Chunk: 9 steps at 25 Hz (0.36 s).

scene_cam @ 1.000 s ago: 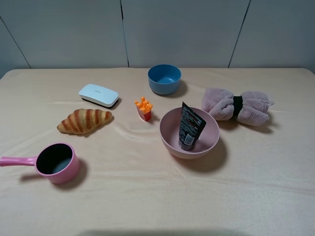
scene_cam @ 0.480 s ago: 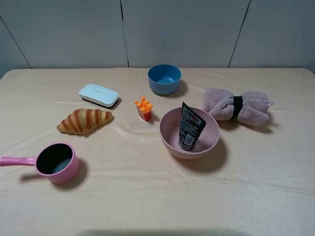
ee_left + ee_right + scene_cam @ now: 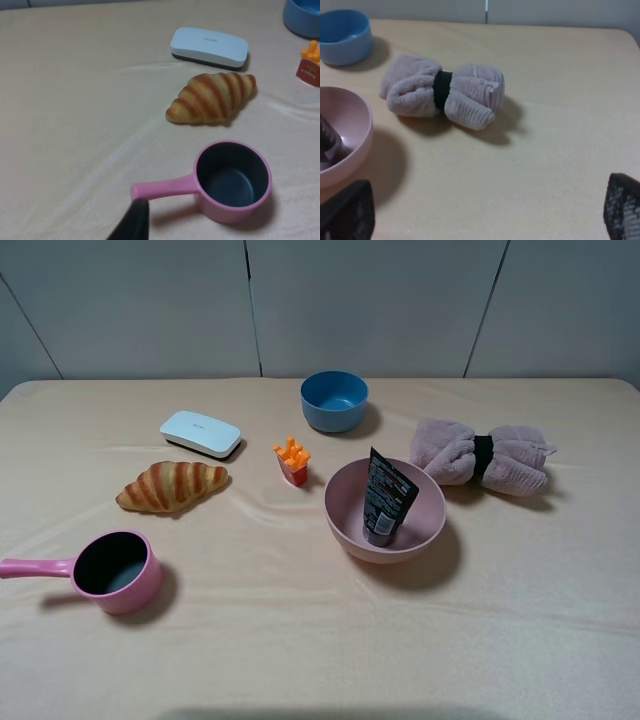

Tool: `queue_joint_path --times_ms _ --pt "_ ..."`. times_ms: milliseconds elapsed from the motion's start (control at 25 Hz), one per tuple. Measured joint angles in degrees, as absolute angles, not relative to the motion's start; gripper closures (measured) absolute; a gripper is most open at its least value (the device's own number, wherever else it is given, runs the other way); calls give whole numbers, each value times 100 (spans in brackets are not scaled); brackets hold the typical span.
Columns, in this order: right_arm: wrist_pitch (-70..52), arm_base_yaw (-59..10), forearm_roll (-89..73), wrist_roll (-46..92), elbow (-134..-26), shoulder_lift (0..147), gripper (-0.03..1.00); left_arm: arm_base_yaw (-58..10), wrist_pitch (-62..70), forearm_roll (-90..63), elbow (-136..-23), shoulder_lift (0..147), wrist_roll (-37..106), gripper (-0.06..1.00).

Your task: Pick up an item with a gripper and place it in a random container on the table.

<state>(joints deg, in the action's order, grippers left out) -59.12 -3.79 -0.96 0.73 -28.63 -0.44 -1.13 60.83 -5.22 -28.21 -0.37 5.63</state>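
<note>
The dark squeeze tube (image 3: 385, 500) stands cap end down inside the pale-pink bowl (image 3: 428, 525), leaning on its wall, crimped end up. In the right wrist view a dark sliver of the tube (image 3: 327, 145) shows inside the bowl (image 3: 357, 125). My right gripper (image 3: 487, 202) is open and empty, its fingers far apart, over bare table to the right of the bowl. Of my left gripper only one black finger (image 3: 134, 221) shows, near the handle of the pink saucepan (image 3: 232, 182). Neither gripper shows in the exterior high view.
A blue bowl (image 3: 334, 400) stands at the back. Orange toy fries (image 3: 292, 460), a croissant (image 3: 172, 486) and a white case (image 3: 201, 433) lie left of the pink bowl. A rolled pink towel (image 3: 483, 456) lies to its right. The pink saucepan (image 3: 115, 571) sits front left.
</note>
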Motion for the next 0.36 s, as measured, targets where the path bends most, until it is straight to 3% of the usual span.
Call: queue_joint_path --times_ms 360 --pt "-5912 -379 -159 73 -2863 -44 27 -113 6083 -522 -2821 -37 563 -5"
